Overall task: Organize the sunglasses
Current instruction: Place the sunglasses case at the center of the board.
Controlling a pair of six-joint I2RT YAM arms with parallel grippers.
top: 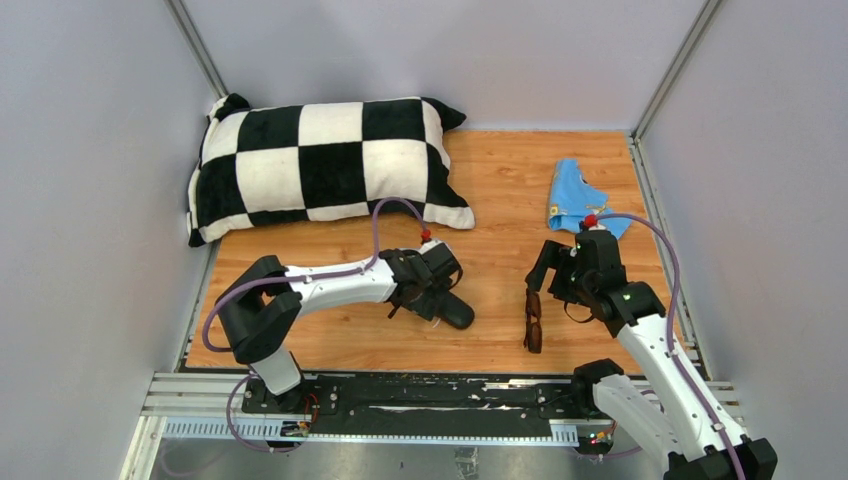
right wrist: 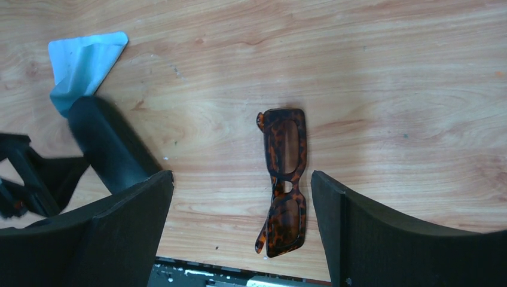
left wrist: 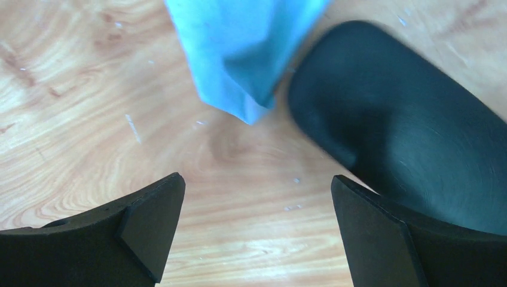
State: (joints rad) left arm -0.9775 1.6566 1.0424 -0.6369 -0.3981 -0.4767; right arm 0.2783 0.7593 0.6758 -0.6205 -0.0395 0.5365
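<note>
black fingers (right wrist: 119, 239) of the right gripper (right wrist: 240, 179) stand wide apart and empty over the small dark brown mottled sunglasses (right wrist: 284, 182), which lie lenses-up on the light wooden table (right wrist: 388, 89) near its front edge. well to their left lies a black oblong rounded case (left wrist: 406, 131), with the corner of a light blue cloth (left wrist: 239, 48) at its end. the left gripper (left wrist: 257, 179) hangs low by the case, spread wide and holding nothing. a black-and-white checkered pillow (top: 320, 165) sits at the far left.
</note>
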